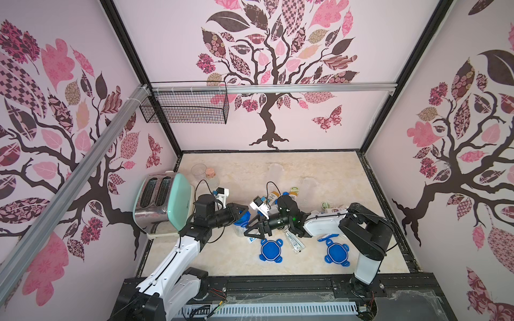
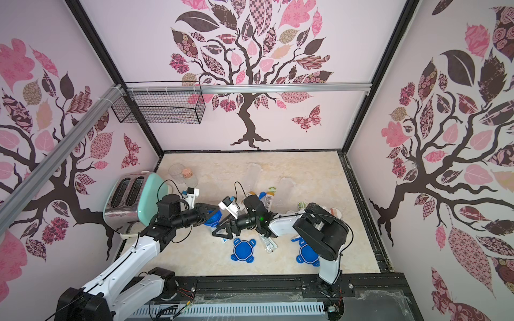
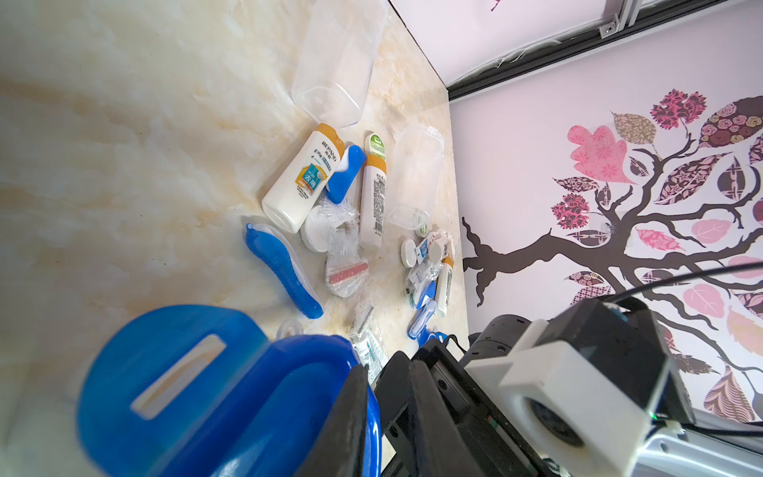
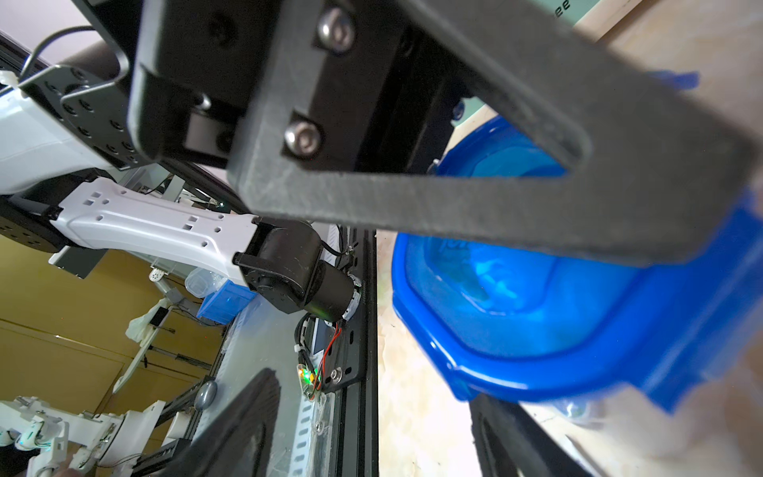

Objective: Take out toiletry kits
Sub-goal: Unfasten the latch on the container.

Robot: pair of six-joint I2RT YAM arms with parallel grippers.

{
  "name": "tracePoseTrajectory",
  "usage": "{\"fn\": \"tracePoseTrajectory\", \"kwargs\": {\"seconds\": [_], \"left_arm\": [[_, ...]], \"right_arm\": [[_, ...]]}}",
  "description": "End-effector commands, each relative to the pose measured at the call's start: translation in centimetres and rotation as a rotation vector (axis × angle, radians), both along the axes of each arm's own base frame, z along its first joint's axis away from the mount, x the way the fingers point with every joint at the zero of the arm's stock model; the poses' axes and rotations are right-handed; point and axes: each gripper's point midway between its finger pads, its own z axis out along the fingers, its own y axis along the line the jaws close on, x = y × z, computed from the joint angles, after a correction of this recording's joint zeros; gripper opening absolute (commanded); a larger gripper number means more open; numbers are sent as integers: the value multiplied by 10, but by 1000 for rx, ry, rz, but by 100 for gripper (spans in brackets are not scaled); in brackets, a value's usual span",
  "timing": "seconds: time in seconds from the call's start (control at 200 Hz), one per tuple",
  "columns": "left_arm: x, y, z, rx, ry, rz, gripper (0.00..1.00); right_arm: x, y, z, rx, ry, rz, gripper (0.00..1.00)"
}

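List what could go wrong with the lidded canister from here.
The left gripper is at the blue lid of the standing canister while the right gripper looks open, so the canister could tip. A clear-wrapped packet and a loose blue lid lie close by; a fall could knock them about.

Left hand [image 1: 242, 209] mostly closed, right hand [image 1: 254, 234] wide open.

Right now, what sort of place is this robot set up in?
Probably a staged robot test cell dressed like a home. Pink tree-patterned wall panels sit in a black rail frame, and a marble-look tabletop carries a mint-green and chrome toaster.
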Motion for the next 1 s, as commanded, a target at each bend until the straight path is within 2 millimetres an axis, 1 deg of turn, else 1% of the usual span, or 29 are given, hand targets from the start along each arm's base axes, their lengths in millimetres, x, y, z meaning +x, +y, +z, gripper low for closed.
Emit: {"fn": "tracePoseTrajectory", "kwargs": {"seconds": [0.0, 0.115, 0.285, 0.44, 0.705, 0.895, 0.995], "left_arm": [[-16, 15, -56, 97, 173, 45, 23], [-17, 15, -58, 98, 180, 45, 22], [-19, 16, -61, 103, 188, 46, 22], [-20, 17, -65, 115, 195, 47, 22], [-21, 18, -70, 126, 205, 47, 22], [-21, 19, -70, 131, 205, 47, 22], [-22, 19, -71, 132, 209, 46, 22]], "right_arm": [[1, 8, 8, 30, 4, -11, 74], [-2, 13, 18, 56, -19, 7, 74], [-4, 15, 40, 147, -96, 38, 74], [-8, 18, 51, 218, -162, 84, 74], [-11, 21, 61, 323, -354, 128, 76], [-14, 20, 63, 377, -426, 150, 76], [-14, 20, 58, 371, -433, 150, 76]]}}
